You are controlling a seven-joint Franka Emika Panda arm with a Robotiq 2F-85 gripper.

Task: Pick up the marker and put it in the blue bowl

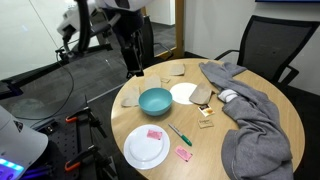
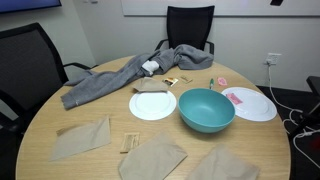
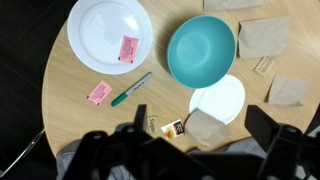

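The green marker (image 3: 131,89) lies flat on the round wooden table, between a white plate (image 3: 110,33) and the teal-blue bowl (image 3: 200,50). It also shows in both exterior views (image 1: 180,135) (image 2: 212,82). The blue bowl (image 1: 155,100) (image 2: 207,108) stands upright and empty near the table's middle. My gripper (image 3: 200,121) is open and empty, high above the table, over a brown napkin beside the bowl. In an exterior view it hangs over the table's far edge (image 1: 133,68).
A second white plate (image 3: 218,98) sits next to the bowl. Pink pieces (image 3: 98,93) lie on the first plate (image 3: 127,50) and beside the marker. Brown napkins (image 3: 262,38) and a grey cloth (image 1: 250,120) cover part of the table. Office chairs (image 2: 190,25) stand around it.
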